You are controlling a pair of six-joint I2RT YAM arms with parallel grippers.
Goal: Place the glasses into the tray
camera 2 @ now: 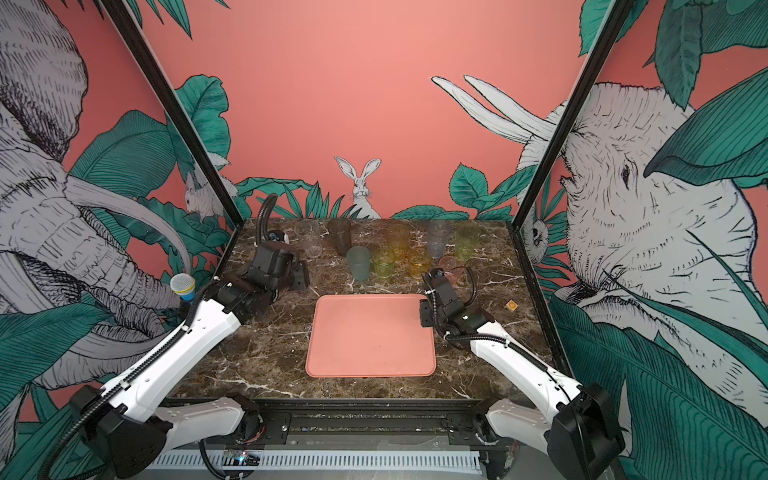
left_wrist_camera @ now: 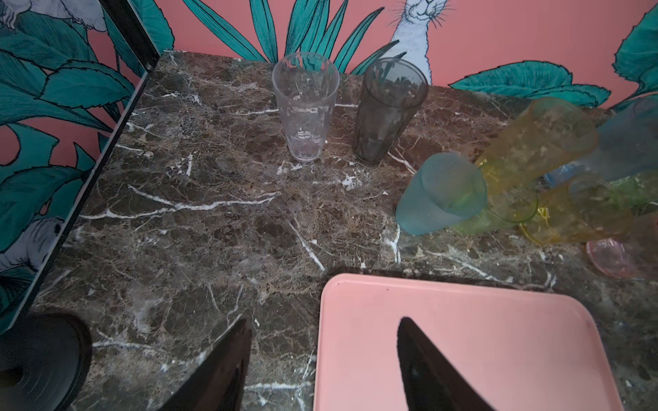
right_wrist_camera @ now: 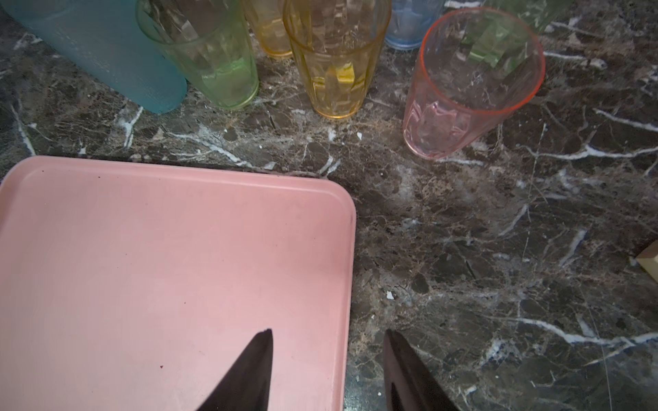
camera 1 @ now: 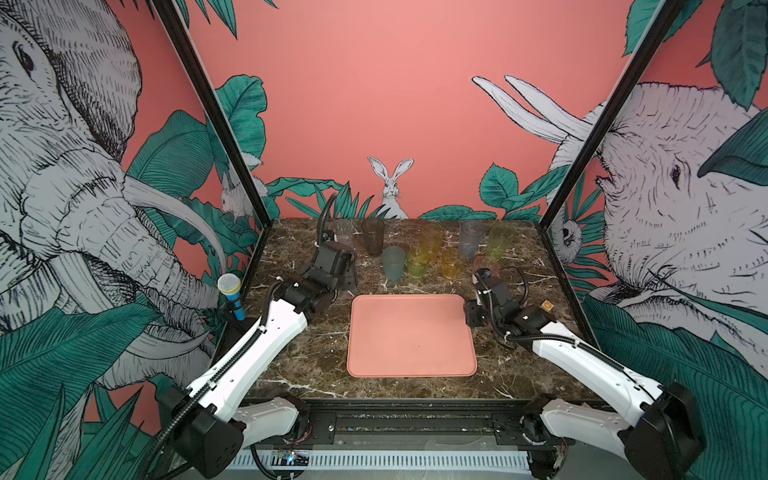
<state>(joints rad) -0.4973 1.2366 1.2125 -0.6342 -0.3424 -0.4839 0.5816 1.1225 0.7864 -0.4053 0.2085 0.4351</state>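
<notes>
While all nine glasses stand upright in a loose band across the back of the marble tabletop (camera 1: 291, 365), the salmon-pink tray (camera 1: 411, 336) lies bare in the lower centre of both top views, with neither arm holding anything. At left of a top view the left gripper (camera 1: 347, 272) hangs just off the tray's upper-left corner; its wrist view shows the fingers (left_wrist_camera: 228, 370) spread apart, one over marble and one over the tray, with the clear tumbler (left_wrist_camera: 305, 106) and the smoky dark tumbler (left_wrist_camera: 388, 110) standing straight ahead in the upper middle of that frame, well apart from the tips. At right, the right gripper (camera 1: 471, 313) sits at the tray's upper-right corner, its fingers (right_wrist_camera: 249, 373) likewise parted and empty, straddling the tray's edge. Ahead of them and a little to the right in the wrist frame stands the pink tumbler (right_wrist_camera: 473, 82), the glass nearest either arm, its long axis vertical and its mouth open upward; the amber tumbler (right_wrist_camera: 338, 60), the yellow-green tumbler (right_wrist_camera: 210, 53) and the frosted teal tumbler (right_wrist_camera: 117, 60) line the upper left. Judging by this layout, the right arm is best placed for the pink glass, the left for the clear or smoky one, each needing a forward reach and a sideways grip on an upright wall.
</notes>
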